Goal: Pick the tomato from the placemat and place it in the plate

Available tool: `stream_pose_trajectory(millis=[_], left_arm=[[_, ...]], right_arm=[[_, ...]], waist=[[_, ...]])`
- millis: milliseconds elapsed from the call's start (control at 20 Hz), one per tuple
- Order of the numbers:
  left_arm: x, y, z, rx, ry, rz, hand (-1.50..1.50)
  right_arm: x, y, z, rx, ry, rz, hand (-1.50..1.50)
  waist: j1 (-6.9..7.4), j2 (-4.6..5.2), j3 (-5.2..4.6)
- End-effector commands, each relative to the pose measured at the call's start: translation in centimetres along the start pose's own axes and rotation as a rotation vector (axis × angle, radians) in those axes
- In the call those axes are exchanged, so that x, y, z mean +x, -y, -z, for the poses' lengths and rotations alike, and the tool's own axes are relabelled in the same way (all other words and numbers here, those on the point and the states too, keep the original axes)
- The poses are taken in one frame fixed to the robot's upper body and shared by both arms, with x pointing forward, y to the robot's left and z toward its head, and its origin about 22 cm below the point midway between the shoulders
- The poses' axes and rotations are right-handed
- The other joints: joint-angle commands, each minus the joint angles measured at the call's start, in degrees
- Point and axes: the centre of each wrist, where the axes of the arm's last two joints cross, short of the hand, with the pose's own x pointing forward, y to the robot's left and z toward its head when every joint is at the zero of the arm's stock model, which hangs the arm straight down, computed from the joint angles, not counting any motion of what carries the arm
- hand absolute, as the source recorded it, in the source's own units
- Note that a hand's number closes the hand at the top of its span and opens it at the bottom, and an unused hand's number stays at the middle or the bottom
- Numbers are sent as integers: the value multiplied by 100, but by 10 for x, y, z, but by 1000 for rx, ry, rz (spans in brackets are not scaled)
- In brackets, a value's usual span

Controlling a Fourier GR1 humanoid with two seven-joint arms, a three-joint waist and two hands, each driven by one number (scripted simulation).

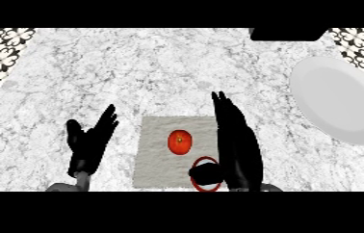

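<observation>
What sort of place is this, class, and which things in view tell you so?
Most likely a kitchen counter: a marbled white counter, a white plate at the right, and a tomato lying on a grey placemat between the robot's two open hands.

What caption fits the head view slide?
Right hand open beside tomato on placemat; plate waits right.

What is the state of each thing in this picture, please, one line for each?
tomato: lying on the placemat, not held.
placemat: flat on the counter, under the tomato.
plate: at the right edge, holding nothing.
left hand: open, fingers up, resting left of the placemat.
right hand: open, fingers straight, beside the tomato on its right, not touching it.
</observation>
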Motion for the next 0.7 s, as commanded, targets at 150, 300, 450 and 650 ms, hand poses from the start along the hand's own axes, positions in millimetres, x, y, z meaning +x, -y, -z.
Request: stream_pose_trajectory(millis=[150, 300, 450, 650], left_arm=[[0, -9, 6, 1, 15, -3, 0], [-7, -10, -9, -22, -11, 8, 0], [-17, 8, -7, -15, 6, -3, 0], [-6, -9, 3, -3, 4, 3, 0]], right_arm=[[23, -36, 6, 81, -107, -49, -150], [20, -48, 4, 120, -121, -30, -150], [13, -58, 3, 128, -99, -17, -150], [32, -67, -1, 119, -100, -37, -150]], waist=[[9, 12, 3], [15, 7, 5], [-2, 6, 5], [13, 7, 5]])
